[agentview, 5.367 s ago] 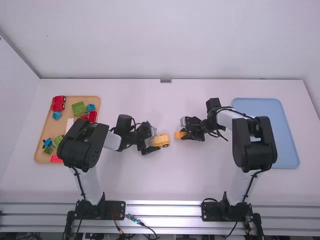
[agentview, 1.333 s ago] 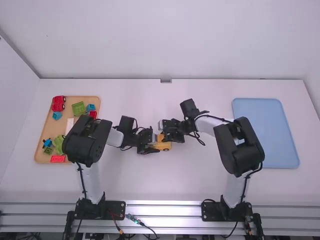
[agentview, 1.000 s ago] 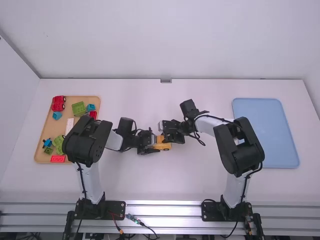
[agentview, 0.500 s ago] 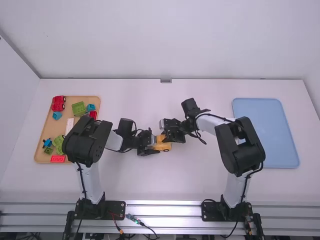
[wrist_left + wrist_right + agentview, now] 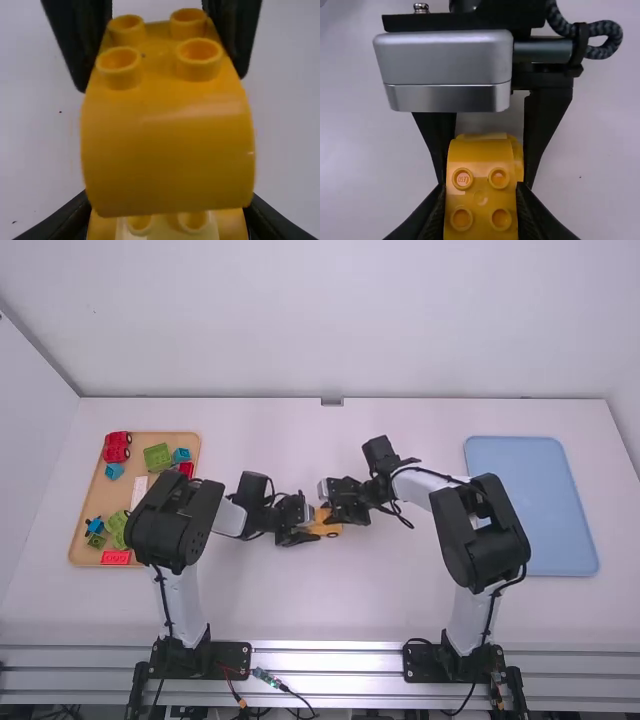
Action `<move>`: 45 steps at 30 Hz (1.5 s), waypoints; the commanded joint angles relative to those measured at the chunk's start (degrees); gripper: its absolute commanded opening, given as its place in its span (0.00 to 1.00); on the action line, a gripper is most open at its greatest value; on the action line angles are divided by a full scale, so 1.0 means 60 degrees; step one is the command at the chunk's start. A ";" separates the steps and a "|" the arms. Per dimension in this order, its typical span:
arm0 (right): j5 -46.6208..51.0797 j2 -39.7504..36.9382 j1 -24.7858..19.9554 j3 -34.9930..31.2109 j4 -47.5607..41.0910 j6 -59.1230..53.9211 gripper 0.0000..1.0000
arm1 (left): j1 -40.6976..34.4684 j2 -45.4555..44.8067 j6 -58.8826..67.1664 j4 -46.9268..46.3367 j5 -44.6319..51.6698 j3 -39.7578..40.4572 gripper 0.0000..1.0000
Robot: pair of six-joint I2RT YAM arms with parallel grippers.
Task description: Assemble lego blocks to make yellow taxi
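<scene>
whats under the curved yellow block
A yellow base with two studs showing is under the curved yellow block; the rest of its top is covered, including any further studs.

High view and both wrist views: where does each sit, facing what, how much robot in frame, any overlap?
High: above and behind, looking forward-down at table; left arm and right arm, bases to grippers.
Left wrist: faces studded yellow block; left gripper's fingers beside yellow base, right gripper's fingers beyond.
Right wrist: faces the left gripper; own fingers on the studded yellow block.
Shared by wrist views: studded yellow block, both grippers' fingers.
</scene>
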 commanded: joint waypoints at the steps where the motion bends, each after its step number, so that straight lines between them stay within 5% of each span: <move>1: -0.0131 0.0087 0.0018 -0.0219 0.0135 -0.0044 0.11 | -0.0087 0.0172 -0.0093 0.0045 -0.0782 -0.0310 0.16; 9: 0.0124 0.0087 0.0036 -0.0787 0.1577 0.1177 0.10 | -0.0087 0.0172 0.0020 -0.0389 -0.0749 -0.0080 0.14; 45: 0.1089 0.0090 0.0331 -0.1333 0.2058 0.1173 0.01 | -0.0080 0.0172 0.0031 -0.0294 -0.0749 -0.0033 0.10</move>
